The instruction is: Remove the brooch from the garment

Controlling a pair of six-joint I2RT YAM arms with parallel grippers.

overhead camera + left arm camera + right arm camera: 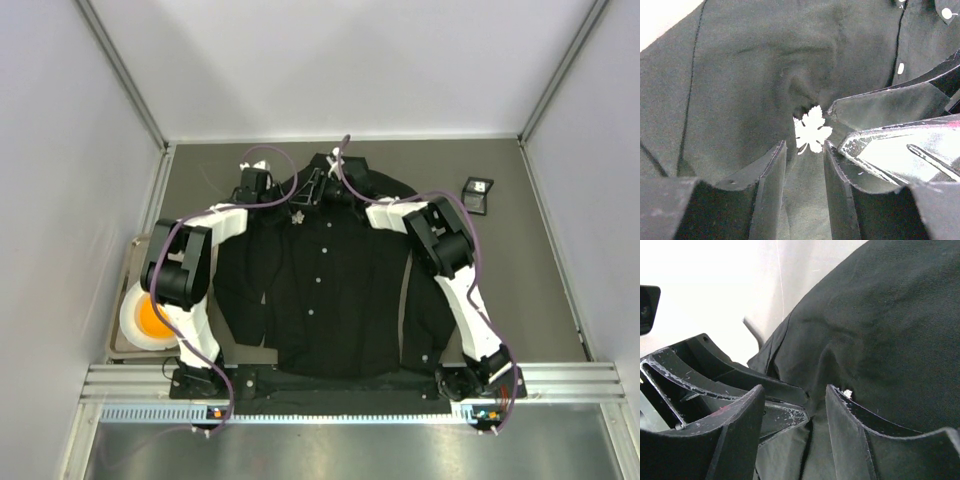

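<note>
While the black garment (pixel 330 300) lies flat on the desk (pixel 520 280), the white brooch (pixel 813 134) sits high on its chest. The left gripper (pixel 804 151) is spread apart with the brooch right at its tips. The right gripper (pixel 795 392), just beside it, is spread apart too.

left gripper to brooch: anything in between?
Left wrist view: only bare garment fabric; the brooch sits right at the open fingertips of the left gripper.

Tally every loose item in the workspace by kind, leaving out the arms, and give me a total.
Garment: 1
Brooch: 1
Small black box: 1
Tray: 1
White dish with orange centre: 1
Total: 5
</note>
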